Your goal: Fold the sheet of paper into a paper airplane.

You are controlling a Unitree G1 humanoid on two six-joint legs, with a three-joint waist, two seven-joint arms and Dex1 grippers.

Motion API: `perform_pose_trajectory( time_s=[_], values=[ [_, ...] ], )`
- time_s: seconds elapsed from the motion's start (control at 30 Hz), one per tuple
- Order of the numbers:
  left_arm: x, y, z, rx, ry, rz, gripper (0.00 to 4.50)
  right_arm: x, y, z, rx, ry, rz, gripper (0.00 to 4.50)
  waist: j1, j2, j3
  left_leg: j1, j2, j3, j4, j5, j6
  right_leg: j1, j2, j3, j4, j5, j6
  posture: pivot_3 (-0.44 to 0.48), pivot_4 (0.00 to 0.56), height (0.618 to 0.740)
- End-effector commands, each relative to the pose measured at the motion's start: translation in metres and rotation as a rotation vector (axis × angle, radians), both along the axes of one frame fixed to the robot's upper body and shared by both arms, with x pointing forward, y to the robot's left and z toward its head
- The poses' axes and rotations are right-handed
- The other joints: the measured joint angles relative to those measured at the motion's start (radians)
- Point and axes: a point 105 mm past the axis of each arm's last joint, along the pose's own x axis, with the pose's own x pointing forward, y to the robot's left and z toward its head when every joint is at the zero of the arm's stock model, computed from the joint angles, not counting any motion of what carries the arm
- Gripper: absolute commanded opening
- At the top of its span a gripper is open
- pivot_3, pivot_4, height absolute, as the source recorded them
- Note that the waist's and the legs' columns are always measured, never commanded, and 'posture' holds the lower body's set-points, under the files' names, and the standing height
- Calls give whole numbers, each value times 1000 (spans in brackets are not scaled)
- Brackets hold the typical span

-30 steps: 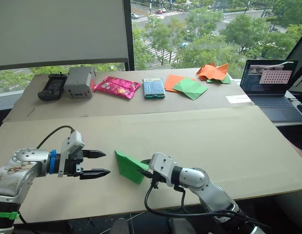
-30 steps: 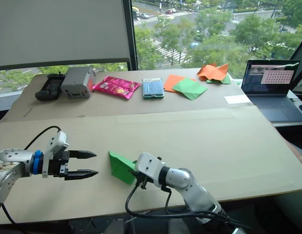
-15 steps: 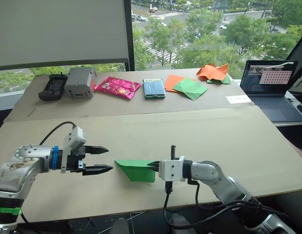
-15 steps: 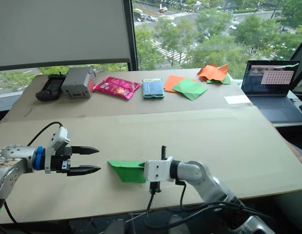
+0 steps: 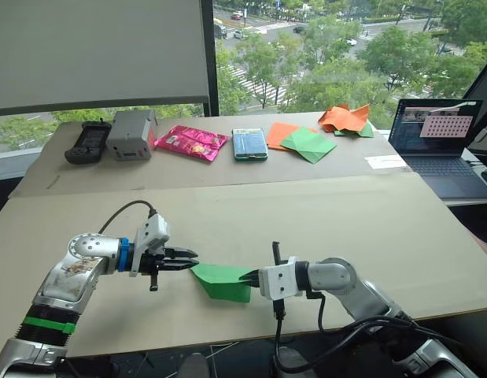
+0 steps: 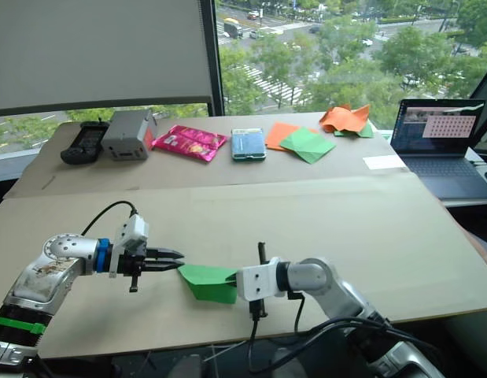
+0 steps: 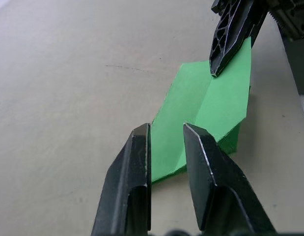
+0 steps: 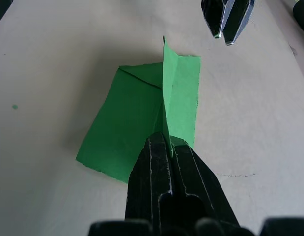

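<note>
The sheet of paper point(image 5: 219, 279) is bright green and partly folded. It lies near the front of the brown table point(image 5: 369, 228), with one creased flap standing up. My right gripper point(image 5: 247, 276) is shut on that raised fold at the paper's right end; in the right wrist view the paper point(image 8: 127, 128) spreads out beyond the closed fingers. My left gripper point(image 5: 188, 260) hovers at the paper's left corner. In the left wrist view its fingers point(image 7: 137, 172) stand a narrow gap apart, with the paper point(image 7: 206, 108) beyond and between them but not clamped.
On the back table are a black remote point(image 5: 83, 142), a grey box point(image 5: 130, 134), a pink packet point(image 5: 190, 142), a teal packet point(image 5: 249, 143), flat orange and green sheets point(image 5: 298, 140) and crumpled orange paper point(image 5: 343, 116). A laptop point(image 5: 440, 138) stands at the right.
My left gripper has moved right to the paper's left corner, and its fingers have closed from wide to a narrow gap. My right gripper turned the paper flatter and still holds it.
</note>
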Motion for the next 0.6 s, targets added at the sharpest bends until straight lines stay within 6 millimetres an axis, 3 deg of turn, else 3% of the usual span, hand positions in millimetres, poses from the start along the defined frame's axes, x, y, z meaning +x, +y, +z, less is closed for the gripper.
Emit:
perform_pose_trajectory(
  time_s=[0.03, 0.23, 0.6],
  values=[
    [5, -2, -2, 54, -61, -35, 743, -1, 2, 13, 48, -21, -7, 0, 0, 0, 0, 0, 0, 0, 0, 0, 0, 0, 0, 0, 0, 0, 0, 0, 150, 725],
    [4, 0, -24, 149, -85, -82, 743, -5, 1, 13, 60, 72, -50, 0, -1, 0, 0, 0, 0, 0, 1, 0, 0, -1, 0, 0, 5, 0, 0, 0, 150, 725],
    [1, -5, -33, 192, -113, -129, 743, -4, 10, 19, 86, 140, -81, 0, -2, 1, -1, 3, 0, 0, 1, 0, 0, -1, 0, 0, 5, 0, 0, 0, 150, 725]
  ],
)
